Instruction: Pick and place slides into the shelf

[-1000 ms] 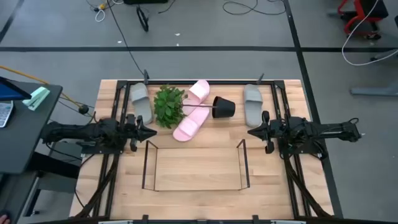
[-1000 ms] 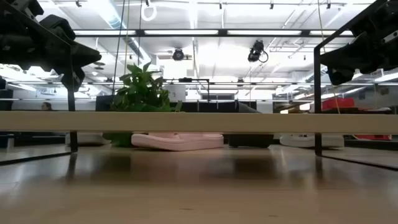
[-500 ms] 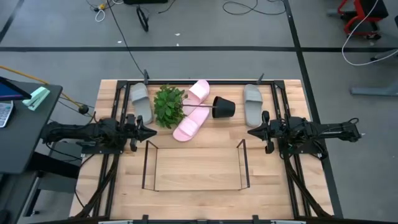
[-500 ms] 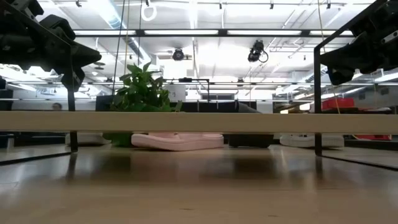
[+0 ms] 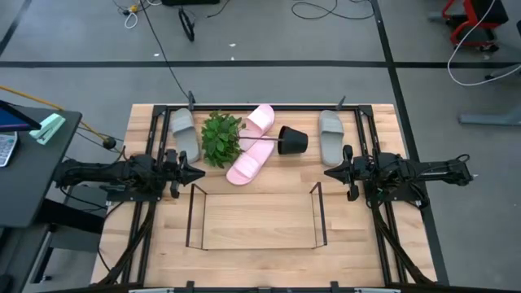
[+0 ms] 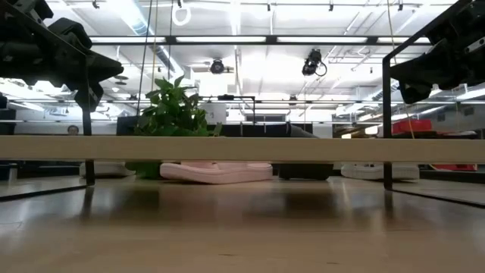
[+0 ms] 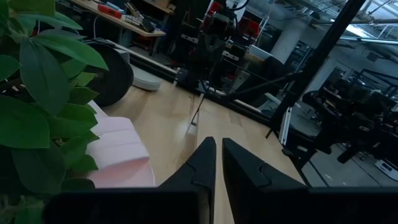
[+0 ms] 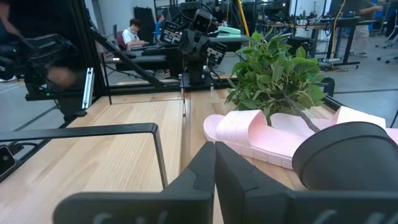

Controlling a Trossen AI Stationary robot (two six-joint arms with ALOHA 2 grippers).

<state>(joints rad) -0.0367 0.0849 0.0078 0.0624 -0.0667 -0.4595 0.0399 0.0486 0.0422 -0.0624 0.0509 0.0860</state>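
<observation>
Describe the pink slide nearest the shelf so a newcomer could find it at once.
Start at the black wire shelf in the middle of the wooden table. Just beyond its far edge lies the tipped green plant; the pink slide lies angled beside it. Unlike the other pink slide, it lies nearer the shelf, and a thin stem crosses it.

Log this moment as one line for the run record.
left tool: shut, empty, left of black wire shelf | right tool: shut, empty, right of shelf | shelf: empty | pink foam slides: beside plant

Four slides (image 5: 251, 165), seemingly tipped plant (image 5: 221, 138), shelf (image 5: 255, 216)
</observation>
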